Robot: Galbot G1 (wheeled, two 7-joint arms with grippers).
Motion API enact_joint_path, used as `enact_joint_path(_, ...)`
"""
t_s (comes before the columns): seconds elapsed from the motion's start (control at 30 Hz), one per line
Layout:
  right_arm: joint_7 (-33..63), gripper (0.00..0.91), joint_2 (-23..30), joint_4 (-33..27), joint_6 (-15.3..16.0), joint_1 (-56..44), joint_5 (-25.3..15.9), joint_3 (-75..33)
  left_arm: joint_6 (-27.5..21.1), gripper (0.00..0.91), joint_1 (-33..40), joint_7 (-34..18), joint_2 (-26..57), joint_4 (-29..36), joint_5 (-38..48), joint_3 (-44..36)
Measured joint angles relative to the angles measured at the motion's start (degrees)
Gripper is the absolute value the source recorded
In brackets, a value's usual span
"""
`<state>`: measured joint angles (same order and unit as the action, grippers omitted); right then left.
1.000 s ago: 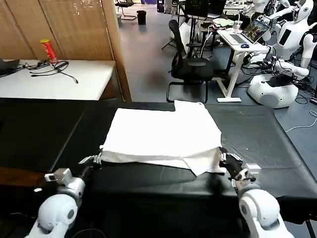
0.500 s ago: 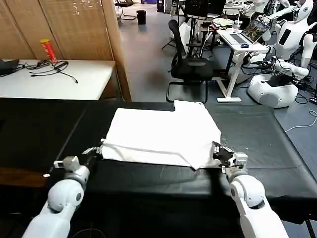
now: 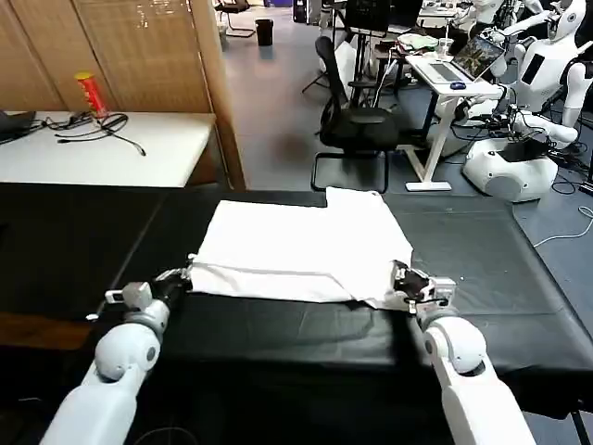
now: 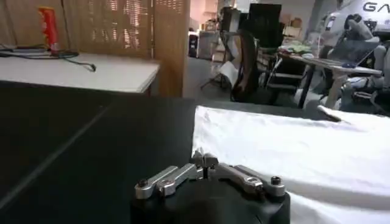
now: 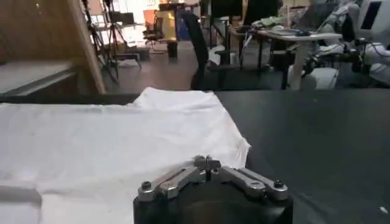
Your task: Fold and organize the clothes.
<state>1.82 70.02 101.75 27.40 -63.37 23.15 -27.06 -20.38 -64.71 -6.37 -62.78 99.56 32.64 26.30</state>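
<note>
Left hand (image 3: 182, 276) and right hand (image 3: 404, 278) each open at the white T-shirt's (image 3: 301, 246) near edge, apparently letting go of that edge on the black table (image 3: 482, 250) for a fold.

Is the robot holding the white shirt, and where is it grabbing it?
No. The left gripper is open at the T-shirt's near left corner, and the right gripper is open at its near right corner.
</note>
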Motion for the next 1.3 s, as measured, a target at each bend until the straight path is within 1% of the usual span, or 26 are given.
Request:
enact_joint_path(0.07, -0.01, 0.878, -0.78, 1.65, 0.81, -1.15, 0.75, -0.53, -0.01, 0.878, -0.29, 0.04, 0.01, 0.23, -0.2, 0.22)
enact_joint_path(0.2, 0.04, 0.878, -2.58, 6.35, 3.42, -4.2, 2.73, -1.95, -0.22, 0.878, -1.32, 0.04, 0.09, 1.09, -0.3, 1.02)
enact_joint_path(0.3, 0.03, 0.878, -3.68, 9.66, 4.6, -6.63, 2.88, -2.95, -0.86, 0.878, -2.39, 0.52, 0.3, 2.01, -0.65, 1.62)
enact_joint_path(0.5, -0.3, 0.878, -4.3, 12.59, 4.86, -11.34, 2.46, -5.41, -2.23, 0.878, -5.47, 1.14, 0.96, 4.31, 0.62, 2.72)
enact_joint_path(0.73, -1.1, 0.878, -3.92, 13.05, 4.7, -15.13, 2.68, -6.38, -3.47, 0.878, -8.12, 1.26, 1.17, 5.49, 4.08, 3.33)
enact_joint_path(0.8, -1.15, 0.829, -3.73, 13.26, 4.6, -15.78, 2.68, -6.47, -3.68, 0.878, -8.36, 1.5, 1.23, 5.45, 4.95, 3.41)
enact_joint_path(0.83, -1.16, 0.761, -3.63, 13.3, 4.57, -16.09, 2.68, -6.47, -3.77, 0.878, -8.47, 1.55, 1.23, 5.41, 5.2, 3.41)
enact_joint_path(0.87, -1.16, 0.751, -3.53, 13.3, 4.55, -16.37, 2.64, -6.48, -3.78, 0.878, -8.57, 1.61, 1.23, 5.35, 5.23, 3.41)
enact_joint_path(0.9, -1.16, 0.712, -3.45, 13.31, 4.49, -16.59, 2.6, -6.47, -3.79, 0.839, -8.68, 1.62, 1.23, 5.3, 5.24, 3.42)
enact_joint_path(0.93, -1.19, 0.702, -3.38, 13.35, 4.48, -16.77, 2.58, -6.45, -3.79, 0.78, -8.79, 1.62, 1.23, 5.26, 5.24, 3.41)
enact_joint_path(0.97, -1.22, 0.692, -3.3, 13.36, 4.47, -16.9, 2.55, -6.41, -3.79, 0.644, -8.85, 1.63, 1.2, 5.22, 5.24, 3.41)
enact_joint_path(1.0, -1.24, 0.605, -3.21, 13.36, 4.46, -16.94, 2.49, -6.34, -3.79, 0.39, -8.91, 1.62, 1.18, 5.17, 5.23, 3.42)
enact_joint_path(1.03, -1.26, 0.585, -3.15, 13.35, 4.45, -16.94, 2.39, -6.24, -3.79, 0.283, -8.95, 1.62, 1.16, 5.07, 5.22, 3.42)
enact_joint_path(1.07, -1.34, 0.527, -3.11, 13.22, 4.39, -16.91, 2.28, -6.16, -3.78, 0.146, -8.95, 1.61, 1.15, 4.98, 5.21, 3.42)
enact_joint_path(1.13, -1.49, 0.439, -3.1, 12.76, 4.32, -16.69, 2.19, -5.97, -3.75, 0.107, -8.95, 1.59, 1.1, 4.78, 5.16, 3.42)
enact_joint_path(1.17, -1.53, 0.332, -3.1, 12.55, 4.31, -16.52, 2.19, -5.84, -3.73, 0.039, -8.96, 1.53, 1.09, 4.65, 5.13, 3.43)
enact_joint_path(1.2, -1.59, 0.312, -3.1, 12.4, 4.31, -16.38, 2.18, -5.73, -3.69, 0.0, -9.02, 1.49, 1.1, 4.55, 5.07, 3.46)
enact_joint_path(1.3, -1.73, 0.283, -3.13, 11.89, 4.52, -15.7, 2.54, -5.3, -3.58, 0.0, -9.31, 1.46, 1.14, 4.49, 4.93, 3.59)
